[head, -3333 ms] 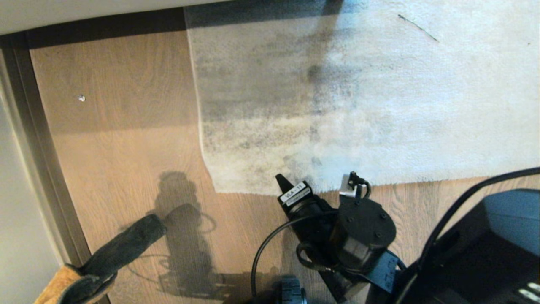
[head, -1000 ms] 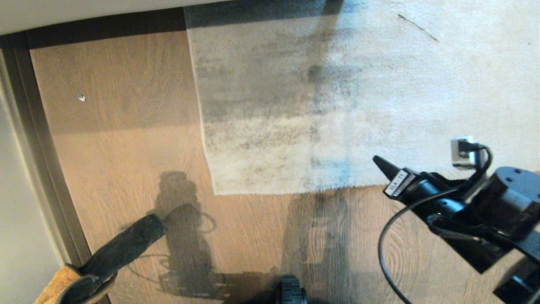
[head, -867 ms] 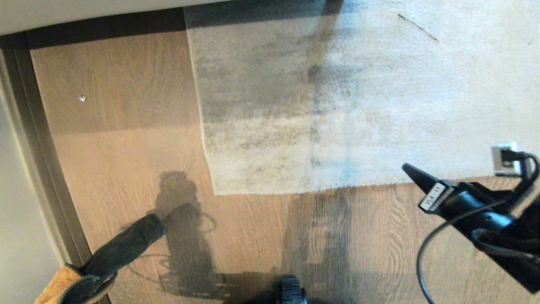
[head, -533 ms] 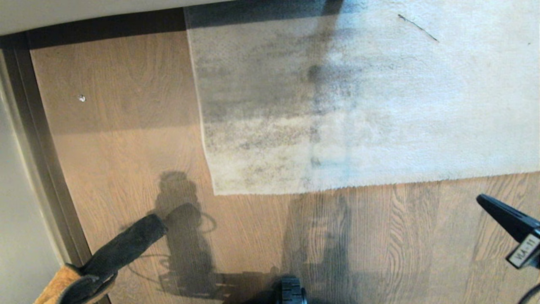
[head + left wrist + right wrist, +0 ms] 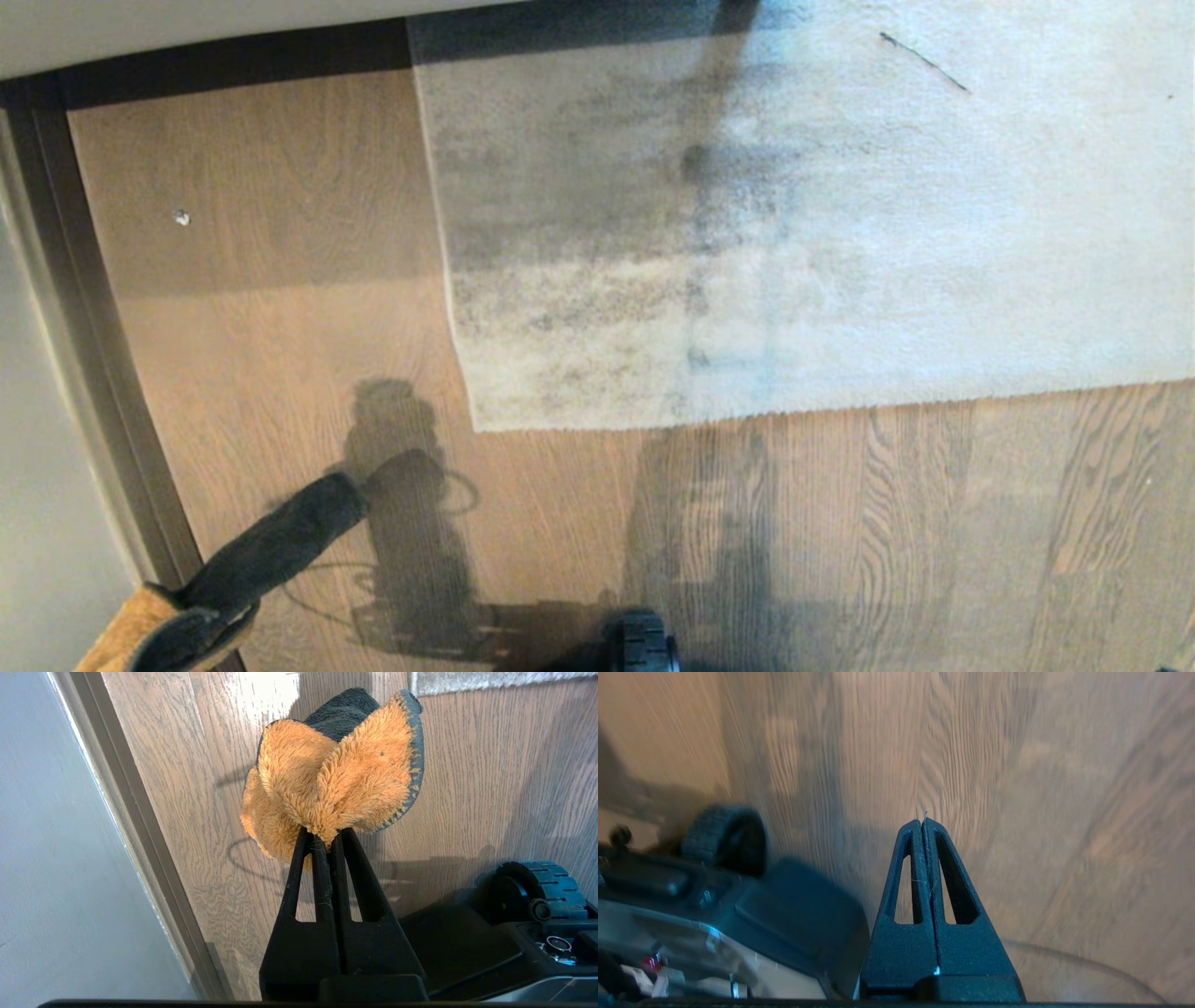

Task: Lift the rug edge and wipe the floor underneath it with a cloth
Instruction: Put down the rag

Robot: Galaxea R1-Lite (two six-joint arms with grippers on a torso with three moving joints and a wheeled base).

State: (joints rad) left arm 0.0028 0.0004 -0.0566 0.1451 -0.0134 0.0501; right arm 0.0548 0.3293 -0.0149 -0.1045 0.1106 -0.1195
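Observation:
The grey mottled rug [image 5: 794, 233] lies flat on the brown wood floor [image 5: 280, 280], its near rug edge [image 5: 747, 415] and square corner [image 5: 478, 425] resting down. My left gripper [image 5: 325, 835] is shut on the mustard-orange cloth [image 5: 327, 779], whose black reverse side folds behind it; in the head view the cloth [image 5: 243, 569] hangs at the lower left, well short of the rug corner. My right gripper [image 5: 923, 822] is shut and empty above bare floor [image 5: 1017, 788], beside the robot's base; it is out of the head view.
A dark skirting strip [image 5: 224, 56] runs along the far wall and a grey door frame [image 5: 84, 355] down the left side. The base's black wheel [image 5: 646, 644] shows at the bottom edge. A small white speck [image 5: 180, 217] lies on the floor.
My right arm has pulled back from the rug's near edge, swinging right and up out of the head view. The rug edge lies flat. The left gripper and cloth have not moved.

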